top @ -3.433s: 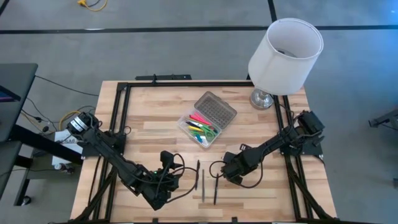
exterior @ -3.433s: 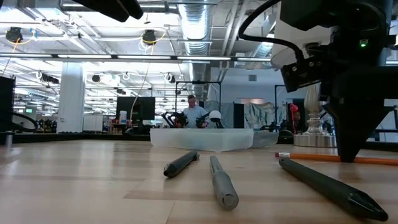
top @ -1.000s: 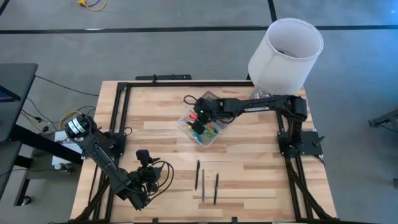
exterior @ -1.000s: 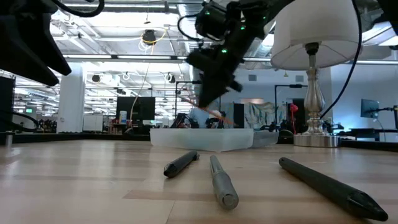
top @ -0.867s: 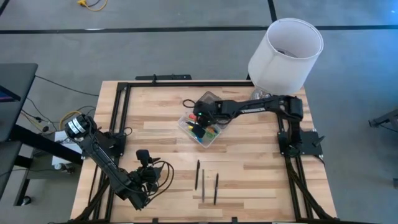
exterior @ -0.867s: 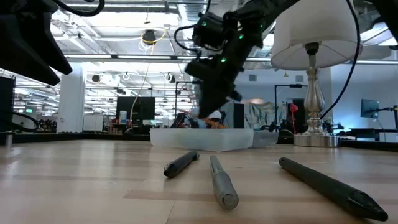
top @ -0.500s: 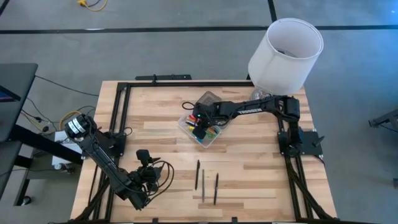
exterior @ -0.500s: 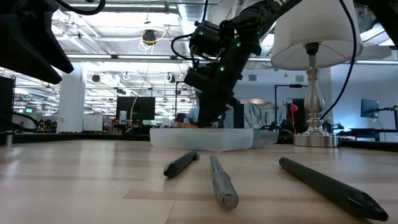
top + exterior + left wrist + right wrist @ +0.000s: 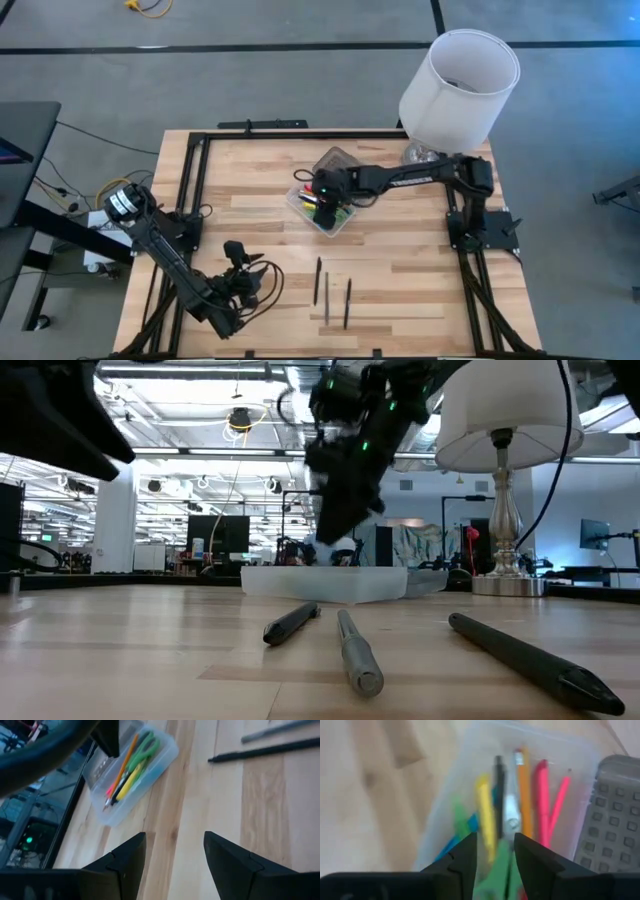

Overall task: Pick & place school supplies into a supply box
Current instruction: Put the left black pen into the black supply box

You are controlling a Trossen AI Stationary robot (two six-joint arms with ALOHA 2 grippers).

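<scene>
The right gripper [image 9: 327, 197], jaws apart and empty, hung at frame centre directly over the supply box [image 9: 333, 190] of pens.

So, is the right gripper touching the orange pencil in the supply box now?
Apart. In the right wrist view the right gripper is open and empty, and the orange pencil lies in the supply box beyond the fingertips.
</scene>
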